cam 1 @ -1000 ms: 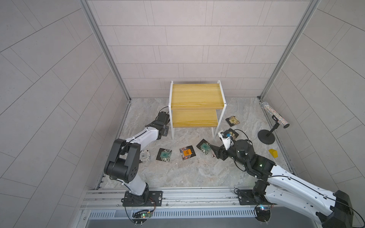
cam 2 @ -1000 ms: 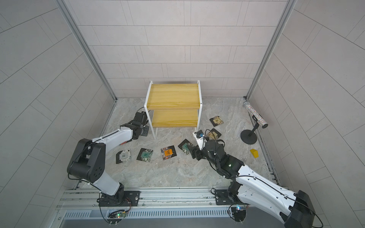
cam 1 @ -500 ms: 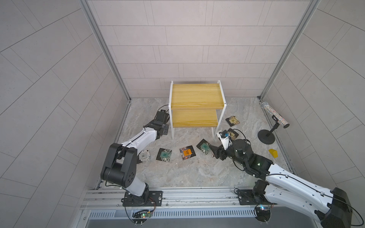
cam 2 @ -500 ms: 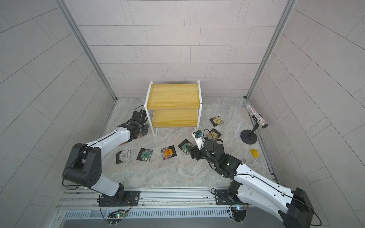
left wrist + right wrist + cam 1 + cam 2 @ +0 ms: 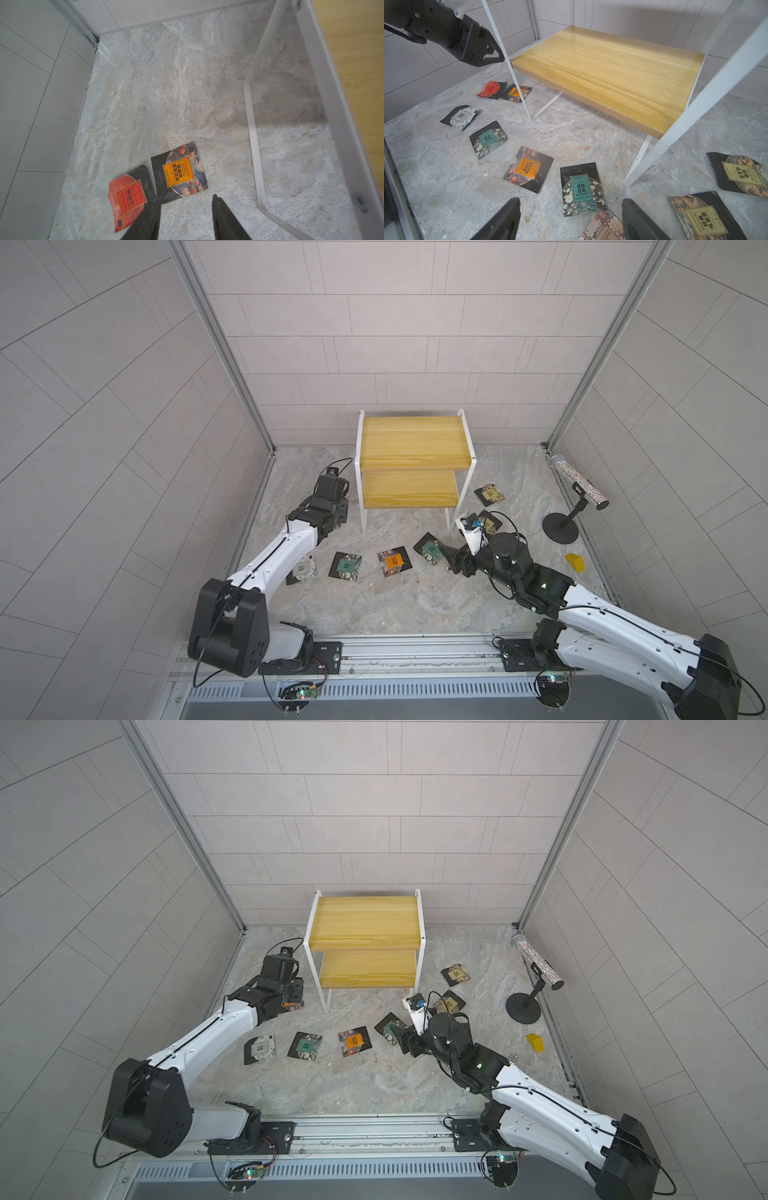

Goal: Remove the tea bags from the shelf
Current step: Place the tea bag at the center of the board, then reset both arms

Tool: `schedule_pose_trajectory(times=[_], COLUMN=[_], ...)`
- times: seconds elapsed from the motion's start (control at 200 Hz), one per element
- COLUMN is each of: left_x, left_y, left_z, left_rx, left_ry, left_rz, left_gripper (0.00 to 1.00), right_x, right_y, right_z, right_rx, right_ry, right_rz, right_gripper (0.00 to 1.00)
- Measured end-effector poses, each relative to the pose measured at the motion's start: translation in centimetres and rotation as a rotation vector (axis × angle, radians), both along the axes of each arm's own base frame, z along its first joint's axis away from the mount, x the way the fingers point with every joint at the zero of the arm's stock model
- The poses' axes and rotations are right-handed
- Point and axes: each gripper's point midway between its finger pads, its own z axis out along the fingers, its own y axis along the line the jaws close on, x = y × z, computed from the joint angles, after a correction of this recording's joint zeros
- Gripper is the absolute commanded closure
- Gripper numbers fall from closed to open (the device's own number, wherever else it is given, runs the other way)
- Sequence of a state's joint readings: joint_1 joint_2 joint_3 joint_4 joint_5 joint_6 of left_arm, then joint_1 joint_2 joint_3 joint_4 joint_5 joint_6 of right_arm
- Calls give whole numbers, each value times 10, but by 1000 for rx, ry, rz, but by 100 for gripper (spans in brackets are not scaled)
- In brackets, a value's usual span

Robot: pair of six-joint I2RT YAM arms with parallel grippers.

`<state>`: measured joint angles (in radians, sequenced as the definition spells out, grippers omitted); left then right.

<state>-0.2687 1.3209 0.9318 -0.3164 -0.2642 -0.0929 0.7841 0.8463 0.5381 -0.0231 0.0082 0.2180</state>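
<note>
The small two-tier shelf (image 5: 411, 443) of yellow wooden boards in a thin white metal frame stands at the back of the grey marbled worktop (image 5: 395, 605). The flat, black-edged square tea bags (image 5: 347, 566) lie on the worktop around its legs. The left tool (image 5: 185, 198) hangs beside the shelf's left leg, its dark fingers spread with nothing between them, just over an orange-label tea bag (image 5: 179, 172) printed "GRAPEFRUIT JASMINE TEA" with Chinese characters. Just beside that lies a red tea bag (image 5: 129, 197) marked 大红袍. The right tool (image 5: 571, 202), fingers also wide apart and empty, hovers near the right front leg over a teal-label tea bag (image 5: 580, 189) reading "JASMINE TEA". Close by lie two tan-label tea bags (image 5: 704, 216) reading "OOLONG TEA" and a pink-patterned tea bag (image 5: 604, 228) whose visible print ends in "THEMUM".
</note>
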Motion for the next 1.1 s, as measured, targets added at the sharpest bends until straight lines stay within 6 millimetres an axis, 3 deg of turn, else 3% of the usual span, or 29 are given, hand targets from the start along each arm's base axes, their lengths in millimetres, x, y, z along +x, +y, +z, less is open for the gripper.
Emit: schedule_pose_trajectory(times=[0.215,0.455,0.59,0.865,0.991,1.101], left_x=[-17,-38,-45,-47,-43,-34], left_y=[3,5,9,38,53,67], left_z=[23,43,55,57,55,44], left_rx=[-41,-104,-150,-209,-214,-207], left_ry=[-62,-129,-161,-172,-178,-162], left_rz=[12,14,31,139,195,245], left_gripper=[40,20,12,0,0,0], right_x=[4,28,48,78,95,114], right_y=[-1,-24,-54,-135,-169,-200], right_z=[3,34,55,71,78,73], right_rx=[1,43,75,84,75,31], right_ry=[7,-5,-16,-18,-27,-7], right_rz=[-11,-116,-228,-507,-643,-769], right_gripper=[15,10,8,7,7,7])
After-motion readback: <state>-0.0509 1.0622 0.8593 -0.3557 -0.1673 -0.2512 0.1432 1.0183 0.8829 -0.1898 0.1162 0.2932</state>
